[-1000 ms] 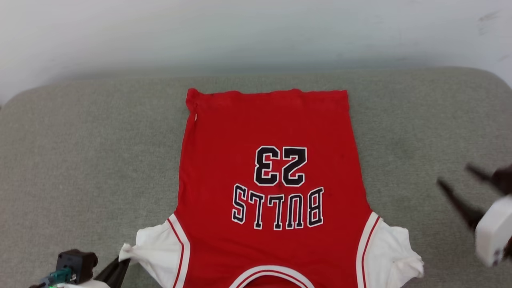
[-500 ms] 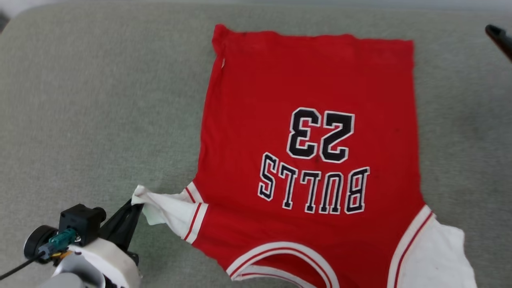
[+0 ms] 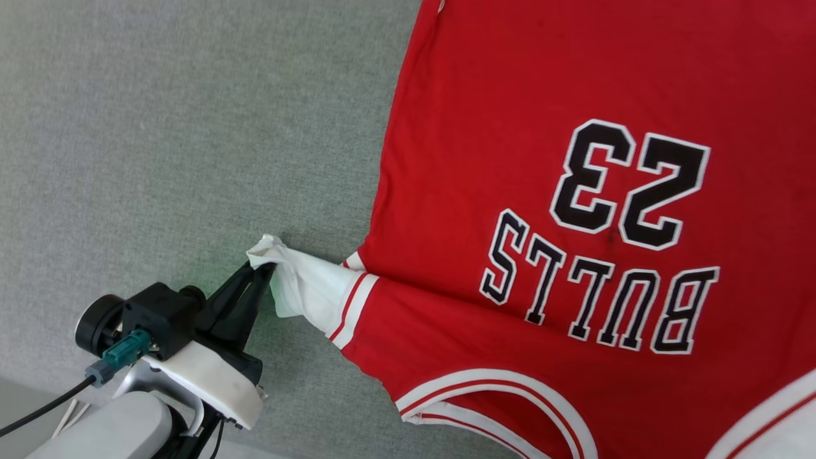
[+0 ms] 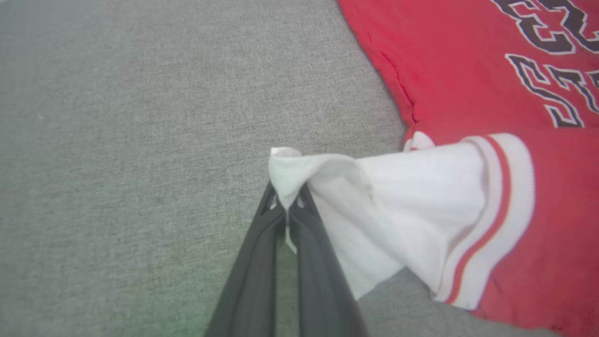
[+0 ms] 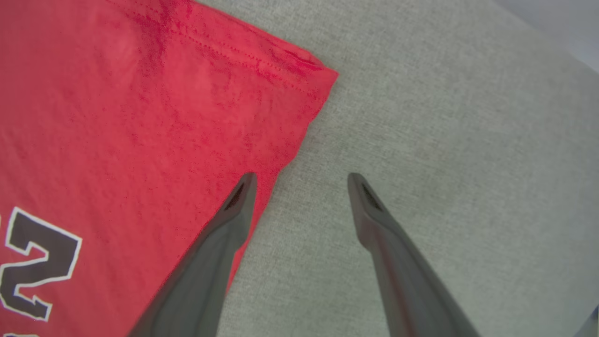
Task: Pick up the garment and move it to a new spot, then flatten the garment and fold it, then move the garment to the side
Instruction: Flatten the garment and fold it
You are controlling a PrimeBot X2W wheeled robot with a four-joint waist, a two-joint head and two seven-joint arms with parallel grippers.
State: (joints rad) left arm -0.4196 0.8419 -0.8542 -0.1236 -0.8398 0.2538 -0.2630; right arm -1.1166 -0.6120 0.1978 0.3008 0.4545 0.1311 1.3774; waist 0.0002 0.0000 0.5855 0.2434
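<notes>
Garment (image 3: 510, 159): one red T-shirt, printed side up on one grey cushion (image 3: 159, 127), spread nearly flat, with no fold in it.

At my left gripper (image 4: 286, 206): one white sleeve (image 4: 398, 210). The fingers are pressed together on its cuff edge. From the tips the cloth stretches in a cone toward the shirt body, and it looks slightly raised off the cushion.

Just beyond that sleeve: one red-and-white striped seam band (image 4: 496, 206), then the red body, with one crease running away from the armpit.

Farther from the left gripper: one striped collar (image 3: 503, 389), one line of lettering reading BULLS (image 3: 599, 287), and one number, 23 (image 3: 628, 185). A second white sleeve (image 3: 784, 433) shows by its seam edge alone.

At my right gripper (image 5: 302, 180): the fingers are spread wide and hold nothing. One finger is over red cloth and the other over bare cushion, with one hem corner (image 5: 323, 70) just ahead of the tips. I cannot tell whether either finger touches down.

Progress, my judgement: flattening is in hand, with the sleeve pulled outward to smooth it. The folding and the move to the side are both left.

Count: one garment, two sleeves, two grippers, one cushion.
</notes>
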